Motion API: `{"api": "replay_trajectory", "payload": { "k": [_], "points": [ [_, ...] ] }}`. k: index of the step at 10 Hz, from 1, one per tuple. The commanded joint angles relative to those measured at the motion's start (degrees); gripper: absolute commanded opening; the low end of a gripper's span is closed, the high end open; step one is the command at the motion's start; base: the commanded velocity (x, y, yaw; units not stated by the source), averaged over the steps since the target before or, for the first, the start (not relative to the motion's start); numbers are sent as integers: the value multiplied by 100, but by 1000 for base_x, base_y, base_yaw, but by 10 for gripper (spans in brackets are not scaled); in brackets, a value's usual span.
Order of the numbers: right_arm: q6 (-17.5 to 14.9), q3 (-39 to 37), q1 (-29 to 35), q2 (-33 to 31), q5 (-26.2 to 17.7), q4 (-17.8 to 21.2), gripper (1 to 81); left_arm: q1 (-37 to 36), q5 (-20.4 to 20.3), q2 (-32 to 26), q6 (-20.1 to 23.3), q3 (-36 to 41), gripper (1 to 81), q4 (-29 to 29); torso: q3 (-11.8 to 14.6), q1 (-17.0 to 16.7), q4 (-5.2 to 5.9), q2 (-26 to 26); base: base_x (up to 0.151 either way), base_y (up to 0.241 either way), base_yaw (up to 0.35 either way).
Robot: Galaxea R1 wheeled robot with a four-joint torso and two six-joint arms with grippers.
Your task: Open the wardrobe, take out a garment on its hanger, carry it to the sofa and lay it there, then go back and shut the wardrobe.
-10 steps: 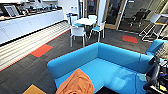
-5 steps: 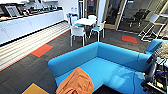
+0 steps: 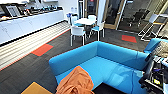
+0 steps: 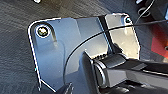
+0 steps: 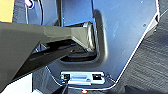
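A: Head view evenly lit, soft indoor light, no hard shadows on the carpet (image 3: 37, 72). Whole frame smeared, edges of the white chairs (image 3: 78, 32) fuzzy.

B: Wide-angle bend at the margins; counter (image 3: 30, 25) line runs straight. Glass doors (image 3: 125, 15) at the back dark with dull reflections.

A: Sofa (image 3: 112, 57) saturated, faint sheen on the seat.

B: Wrist views blurred; bright glare along the plate's rim (image 4: 32, 50), bluish cast on it
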Motion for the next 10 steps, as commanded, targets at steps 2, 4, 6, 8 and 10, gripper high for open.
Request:
{"api": "replay_trajectory", "payload": {
  "k": [2,4,6,8,10],
  "points": [
    [-11,15,60,28,-377,-47,811,-166,166,-73,13,13,811,126,0,7,0,-2,0,0,0],
    [-11,15,51,28,-377,-47,811,-166,166,-73,13,13,811,144,0,7,0,-2,0,0,0],
    [-11,15,51,28,-377,-47,811,-158,166,-73,13,13,811,144,0,7,0,-2,0,0,0],
    [-11,15,43,28,-377,-47,811,-158,166,-73,13,13,811,144,0,7,0,-2,0,0,0],
    [-11,15,42,28,-377,-47,811,-149,166,-73,13,13,811,144,0,7,0,-2,-32,0,0]
  ]
}}
